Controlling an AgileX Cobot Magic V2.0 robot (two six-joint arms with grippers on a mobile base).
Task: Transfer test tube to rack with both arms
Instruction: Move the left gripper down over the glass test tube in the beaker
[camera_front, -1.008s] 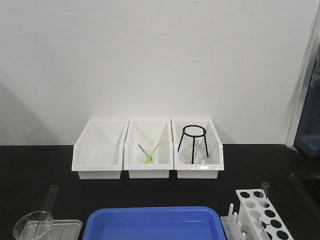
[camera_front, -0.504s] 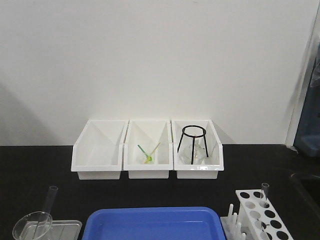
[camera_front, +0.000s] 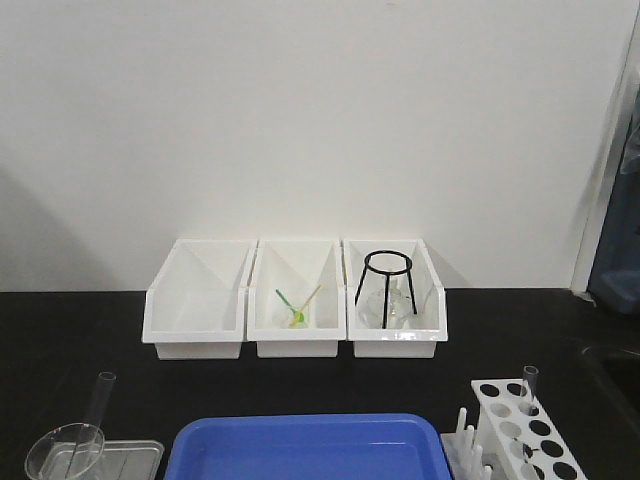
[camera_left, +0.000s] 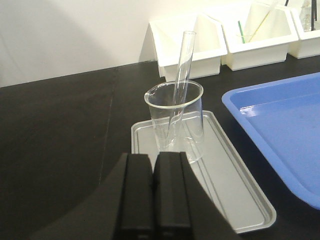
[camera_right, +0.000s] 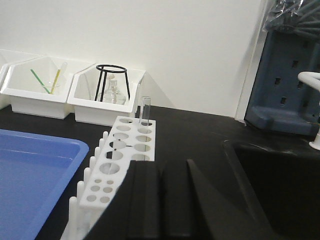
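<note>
- The black table (camera_front: 80, 340) runs from a white wall at its far edge to the near edge at the bottom of the front view.
- A blue rectangular plastic tray (camera_front: 300, 450) lies at the middle of the near edge.
- Three white plastic bins (camera_front: 295, 345) stand side by side at the middle of the far edge. The right one holds a black wire tripod stand (camera_front: 387, 285) and some clear glassware. The middle one holds thin green and yellow sticks (camera_front: 297, 305).
- A flat silver metal tray (camera_left: 225, 170) sits by the near left corner, just beside the blue tray.
- The small white plastic rack with round holes and upright pegs (camera_right: 125, 150) stands by the near right corner, on the other side of the blue tray.
- A wide clear glass beaker (camera_left: 177, 125) stands upright on the metal tray.
- A slim clear glass test tube (camera_left: 184, 65) leans tilted inside the beaker, its open rim well above the beaker's lip.
- A second clear glass tube (camera_right: 145, 107) stands upright in a hole at the rack's far end.
- The left claw (camera_left: 152, 195) hangs near the beaker, its fingers pressed together with nothing between them.
- The right claw (camera_right: 160, 200) hangs at the rack's near end, its fingers likewise together and holding nothing.
</note>
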